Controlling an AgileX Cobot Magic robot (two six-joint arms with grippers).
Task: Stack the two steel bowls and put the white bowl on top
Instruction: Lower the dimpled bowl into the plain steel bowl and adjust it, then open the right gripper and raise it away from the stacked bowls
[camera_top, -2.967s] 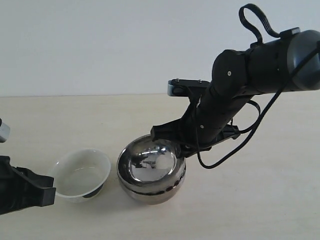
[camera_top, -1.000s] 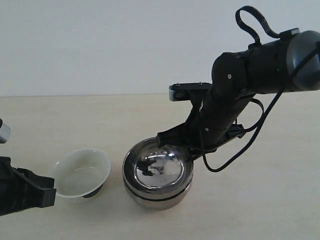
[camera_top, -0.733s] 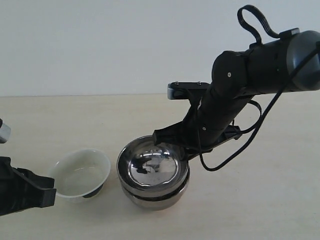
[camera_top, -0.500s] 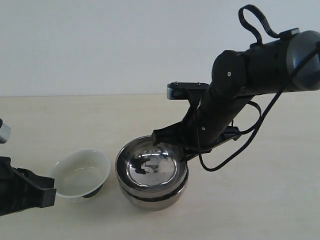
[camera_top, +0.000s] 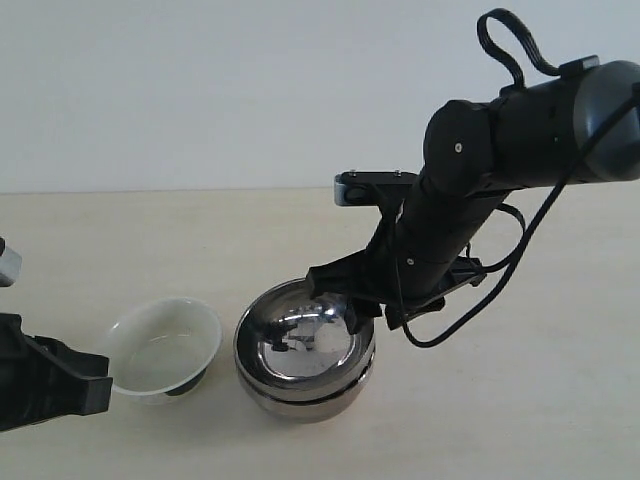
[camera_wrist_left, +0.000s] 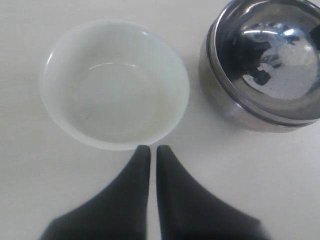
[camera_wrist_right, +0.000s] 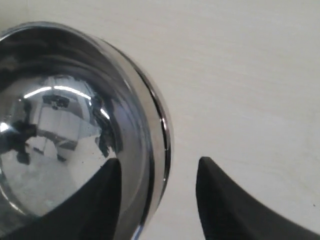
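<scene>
Exterior view shows a pale wooden desk (camera_top: 560, 420) against a plain wall, with the black right arm (camera_top: 500, 150) bent down over the middle of it. Below that arm sit the two steel bowls (camera_top: 303, 350), one nested inside the other. The upper bowl (camera_wrist_left: 272, 65) is mirror-bright inside, and the lower bowl (camera_wrist_left: 222, 97) shows as a rounded wall under its rim. The right jaws stand wide apart astride the far-right rim, one finger inside the upper bowl and one outside (the right wrist view shows clear desk between the outer finger and the steel). They seem to grip nothing, which suggests the steel pair is now seated and the jaws are spread to let the rim go free. Just beside the stack, on its left and apart from it, the white bowl (camera_top: 165, 345) rests upright and empty on the desk, not yet on top. The left jaws are pressed nearly together and hold nothing. They point at the white bowl's near rim from just short of it, probably placed there to take that bowl next.
</scene>
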